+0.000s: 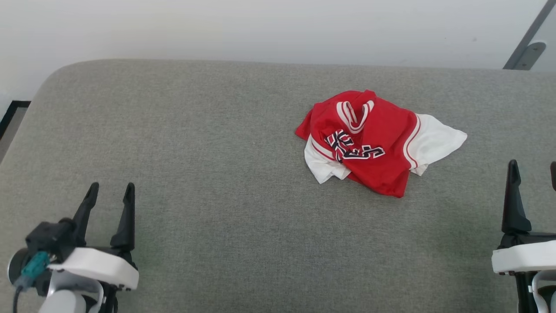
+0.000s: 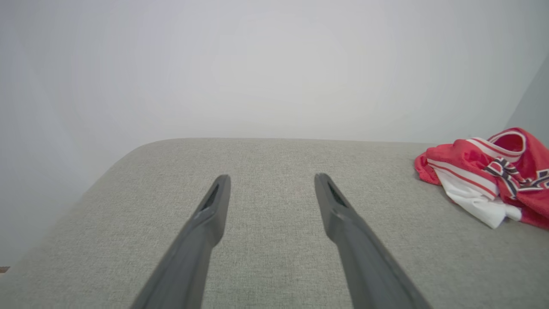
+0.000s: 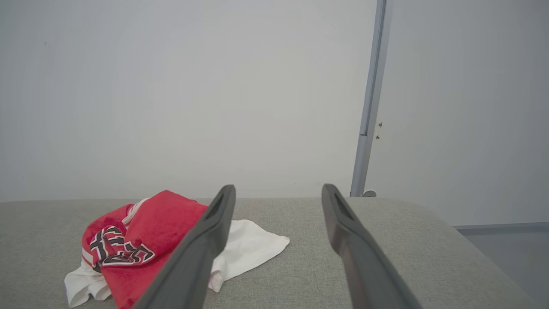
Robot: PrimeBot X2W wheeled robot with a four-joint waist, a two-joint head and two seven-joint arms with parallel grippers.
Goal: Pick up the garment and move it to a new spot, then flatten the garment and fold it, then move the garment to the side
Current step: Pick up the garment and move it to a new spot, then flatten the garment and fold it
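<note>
The garment is a red jersey T-shirt with white sleeve ends, striped trim and dark lettering. It lies crumpled in a heap right of centre on the grey cushioned surface. My left gripper hovers open at the lower left, far from the shirt, with nothing between its fingers. My right gripper stands open at the lower right edge, a short way right of the heap. The left wrist view has the garment at its right edge, beyond the open left gripper. In the right wrist view the garment lies left of the open right gripper.
A pale wall runs behind the surface's far edge. A grey metal post rises at the back right corner. The surface's rounded left corner drops to a floor strip.
</note>
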